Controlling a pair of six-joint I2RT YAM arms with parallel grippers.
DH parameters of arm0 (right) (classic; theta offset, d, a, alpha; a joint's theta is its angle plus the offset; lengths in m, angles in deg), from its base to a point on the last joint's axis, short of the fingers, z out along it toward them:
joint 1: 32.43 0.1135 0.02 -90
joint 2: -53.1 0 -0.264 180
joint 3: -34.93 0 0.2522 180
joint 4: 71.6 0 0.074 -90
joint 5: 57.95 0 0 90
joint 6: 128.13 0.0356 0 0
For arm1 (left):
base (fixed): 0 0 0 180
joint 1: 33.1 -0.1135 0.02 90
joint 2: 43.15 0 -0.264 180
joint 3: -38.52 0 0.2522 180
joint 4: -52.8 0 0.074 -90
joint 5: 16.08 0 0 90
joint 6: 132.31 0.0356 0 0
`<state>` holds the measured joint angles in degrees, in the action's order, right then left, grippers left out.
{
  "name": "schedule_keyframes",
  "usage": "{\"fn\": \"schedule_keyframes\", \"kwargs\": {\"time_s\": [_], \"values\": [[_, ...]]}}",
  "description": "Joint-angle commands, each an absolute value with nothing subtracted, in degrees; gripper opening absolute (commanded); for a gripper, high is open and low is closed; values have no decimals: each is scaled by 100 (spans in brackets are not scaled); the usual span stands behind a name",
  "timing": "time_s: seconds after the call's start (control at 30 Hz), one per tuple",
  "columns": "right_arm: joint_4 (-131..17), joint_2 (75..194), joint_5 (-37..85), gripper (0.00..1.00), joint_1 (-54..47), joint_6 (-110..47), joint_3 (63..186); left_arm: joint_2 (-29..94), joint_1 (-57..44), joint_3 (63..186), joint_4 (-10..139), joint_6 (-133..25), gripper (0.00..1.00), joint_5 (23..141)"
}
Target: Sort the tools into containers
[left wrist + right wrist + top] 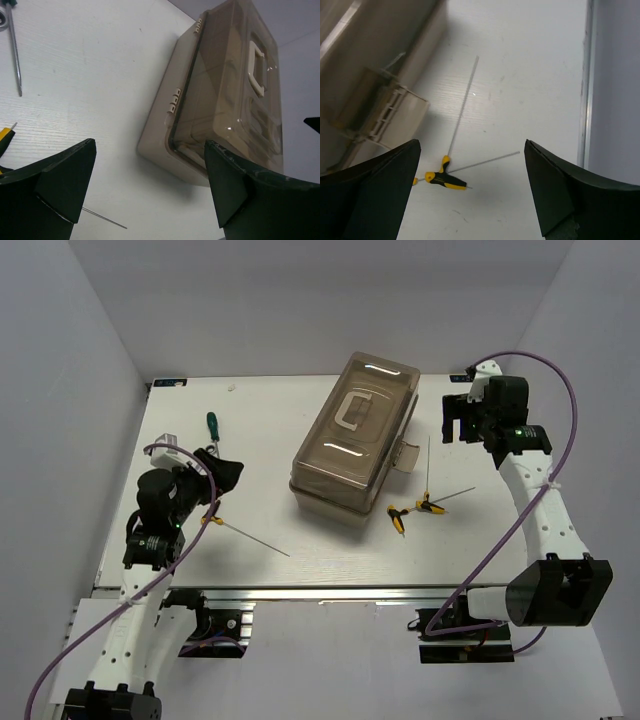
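Observation:
A beige toolbox (pixel 352 440) stands shut mid-table, with a brownish see-through lid and a white handle (pixel 350 408). A green-handled screwdriver (pixel 212 426) lies at the back left. One yellow-and-black T-handle hex key (pixel 213 521) lies just under my left gripper (pixel 222 480), which is open and empty. Its thin shaft (pixel 102 218) runs between the fingers in the left wrist view, where the toolbox (pixel 220 100) is ahead. Two crossed hex keys (pixel 425 506) lie right of the box. My right gripper (pixel 458 430) hangs open above and behind the hex keys (pixel 445 181).
The toolbox's side latch (pixel 380 115) sticks out toward the crossed keys. The table's right edge (pixel 585 80) runs close by the right gripper. White walls enclose the table on three sides. The screwdriver's shaft (pixel 15 55) shows at the left wrist view's top left.

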<state>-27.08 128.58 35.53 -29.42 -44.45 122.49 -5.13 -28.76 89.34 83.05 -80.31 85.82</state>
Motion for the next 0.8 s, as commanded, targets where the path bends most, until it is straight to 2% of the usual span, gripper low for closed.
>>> {"fn": "schedule_keyframes", "kwargs": {"time_s": [0.0, 0.07, 0.1, 0.13, 0.2, 0.3, 0.33, 0.43, 0.47, 0.5, 0.53, 0.6, 0.67, 0.77], "values": [[-2787, 12816, 2244, 89, -2918, -4951, 12814, -475, -2880, 9148, 8142, -7966, 98, 9044], [-2840, 12763, 1390, 89, -2891, -5593, 12744, -370, -2880, 9244, 8124, -7940, 98, 9272], [-2727, 12781, 333, 89, -2848, -6554, 12735, -334, -2871, 9271, 8107, -7914, 98, 9343], [-2613, 12790, 35, 89, -2656, -6833, 12753, -299, -2880, 9306, 8089, -7879, 96, 9378], [-2909, 12851, 750, 89, -2225, -6399, 12779, -159, -2880, 9402, 8019, -7835, 95, 9457], [-3286, 13096, 645, 89, -1837, -5855, 13200, 139, -2871, 9578, 7852, -7694, 85, 9589], [-3532, 13193, 873, 89, -1767, -4634, 13401, 254, -2880, 9622, 7791, -7676, 75, 9642], [-3833, 13781, 787, 89, -1566, -3361, 14041, 788, -2880, 9789, 7378, -7615, 55, 9975], [-3903, 13905, 1188, 83, -1434, -3147, 14158, 956, -2880, 9842, 7142, -7589, 44, 10089], [-3964, 14106, 1305, 80, -1337, -2997, 14229, 1132, -2880, 9895, 7000, -7580, 40, 10195], [-4017, 14204, 1472, 79, -1170, -2813, 14290, 1517, -2880, 9991, 6877, -7571, 39, 10475], [-4044, 14536, 1745, 69, -1046, -2250, 14510, 1914, -2880, 10097, 6394, -7571, 43, 10687], [-4027, 14749, 1990, 63, -897, -1786, 14755, 2529, -2871, 10290, 6024, -7615, 56, 10977], [-3983, 15135, 2446, 66, -642, -1537, 15072, 3293, -2871, 10650, 5638, -7659, 63, 11303]]}}
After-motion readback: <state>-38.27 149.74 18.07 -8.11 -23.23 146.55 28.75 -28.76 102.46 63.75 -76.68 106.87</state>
